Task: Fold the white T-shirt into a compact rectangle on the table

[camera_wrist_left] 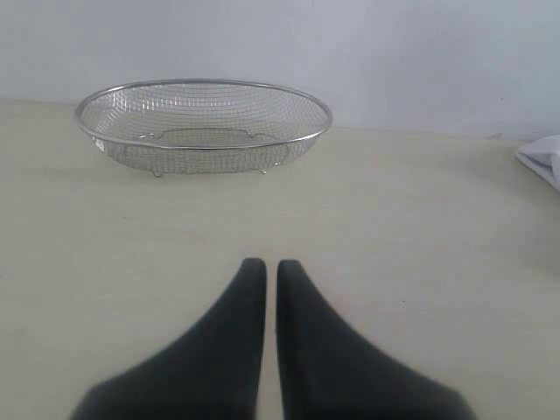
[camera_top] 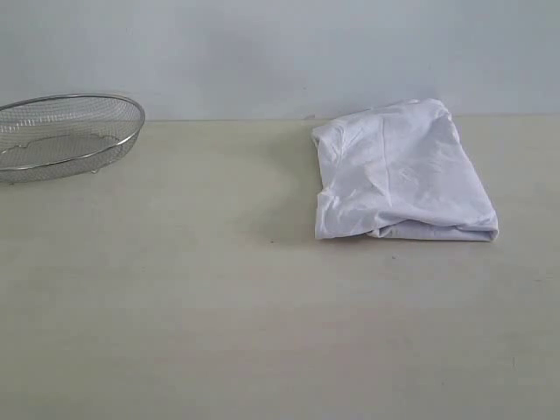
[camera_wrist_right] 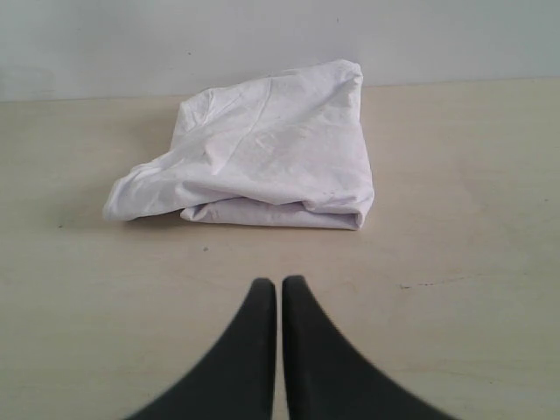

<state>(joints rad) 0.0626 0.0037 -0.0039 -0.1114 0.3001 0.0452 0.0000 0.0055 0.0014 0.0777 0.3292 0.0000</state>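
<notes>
The white T-shirt (camera_top: 398,171) lies folded into a rough rectangle on the pale beige table (camera_top: 219,306), at the back right in the exterior view. No red lettering or orange tag shows. In the right wrist view the T-shirt (camera_wrist_right: 262,153) sits a short way ahead of my right gripper (camera_wrist_right: 280,284), which is shut and holds nothing. My left gripper (camera_wrist_left: 264,266) is also shut and empty over bare table; only a corner of the T-shirt (camera_wrist_left: 542,159) shows at that view's edge. Neither gripper appears in the exterior view.
An oval silver wire-mesh basket (camera_top: 61,136) stands at the back left of the table, and the same basket (camera_wrist_left: 203,124) lies ahead of the left gripper. A plain pale wall (camera_top: 280,52) runs behind the table.
</notes>
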